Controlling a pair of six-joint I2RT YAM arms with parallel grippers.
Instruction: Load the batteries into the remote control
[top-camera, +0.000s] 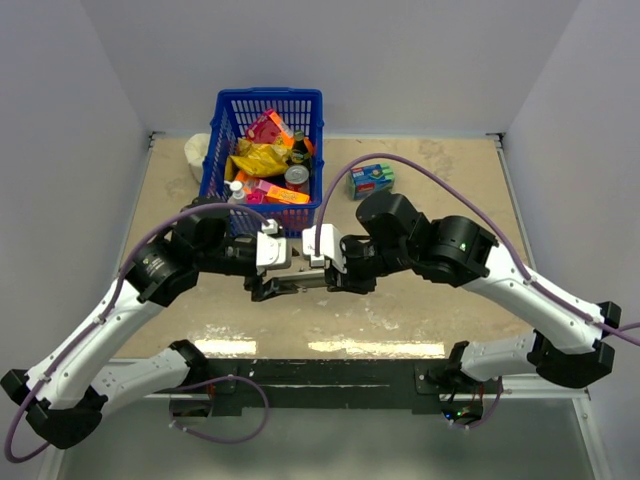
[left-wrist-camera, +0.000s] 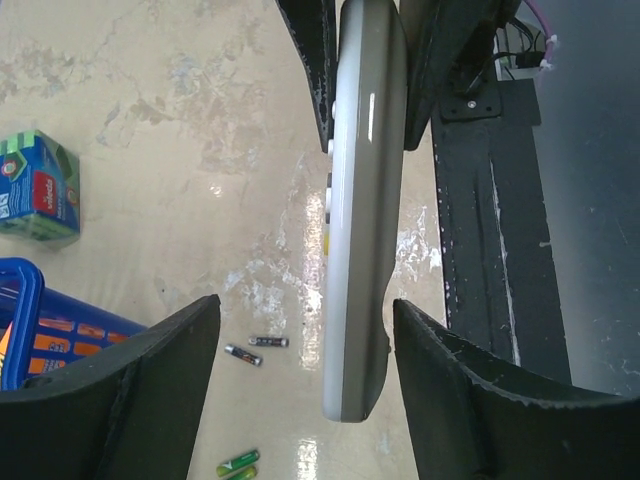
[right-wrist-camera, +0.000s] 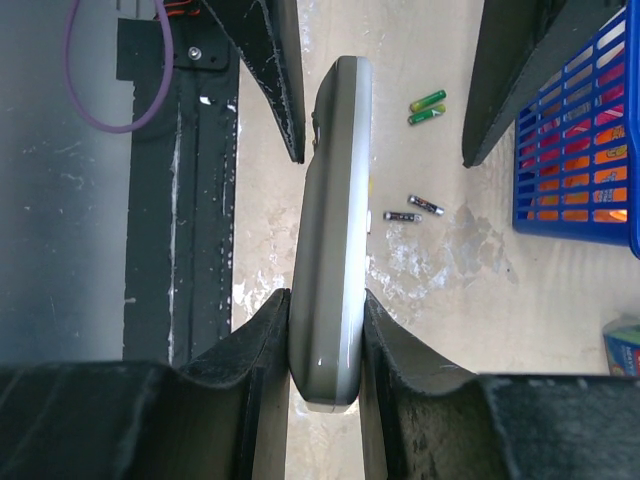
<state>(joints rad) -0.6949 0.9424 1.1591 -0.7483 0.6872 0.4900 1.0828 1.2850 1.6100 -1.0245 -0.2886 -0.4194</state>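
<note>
The grey remote control (right-wrist-camera: 335, 250) hangs edge-up above the table, and my right gripper (right-wrist-camera: 327, 300) is shut on one end of it. Around its other end stands my left gripper (left-wrist-camera: 303, 310), open: the remote control (left-wrist-camera: 360, 200) lies close to one finger, with a wide gap to the other. Two dark batteries (left-wrist-camera: 255, 348) lie side by side on the table below, also visible in the right wrist view as batteries (right-wrist-camera: 414, 211). From above, both grippers meet over the table's middle around the remote control (top-camera: 300, 277).
Two bright-green sticks (left-wrist-camera: 238, 462) lie near the batteries. A blue basket (top-camera: 268, 93) full of packets stands at the back, with a white lump (top-camera: 197, 155) on its left. To its right sits a blue-green box (top-camera: 372, 180). A black rail (left-wrist-camera: 500, 250) runs along the near edge.
</note>
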